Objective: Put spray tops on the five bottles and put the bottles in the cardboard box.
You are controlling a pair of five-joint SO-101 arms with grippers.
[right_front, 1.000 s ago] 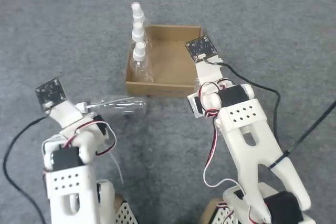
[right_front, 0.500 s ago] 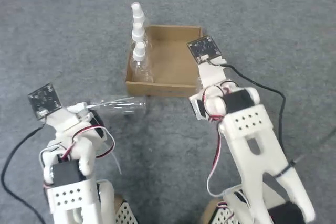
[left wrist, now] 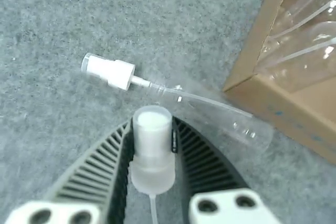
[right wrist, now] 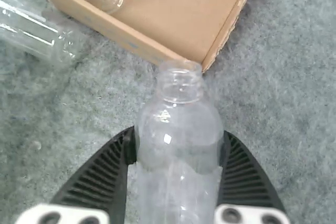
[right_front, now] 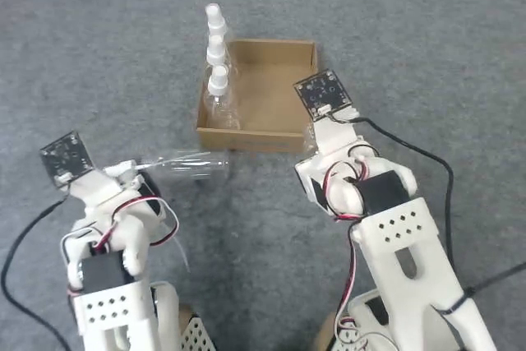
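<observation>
Spray top [left wrist: 152, 156] clamped between left gripper [left wrist: 152, 129] fingers. Uncapped bottle [right wrist: 178, 108] clamped in right gripper [right wrist: 178, 135], neck past fingertips, cardboard box [right wrist: 157, 19] just beyond. Risk: top jammed on neck rim if misaligned; bottle likely slipped under twisting.

Glossy clear plastic bottle [right wrist: 178, 129], matt cardboard box [right wrist: 173, 14], rough carpet [right_front: 99, 55], smooth plastic spray top [left wrist: 152, 150]

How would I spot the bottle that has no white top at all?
Find the cardboard box on the grey carpet. Just outside its near right corner, the right gripper clamps a clear bottle. Its neck is open, unlike the three white-topped bottles standing in the box, and it is held, unlike the lying bottle on the carpet.
</observation>
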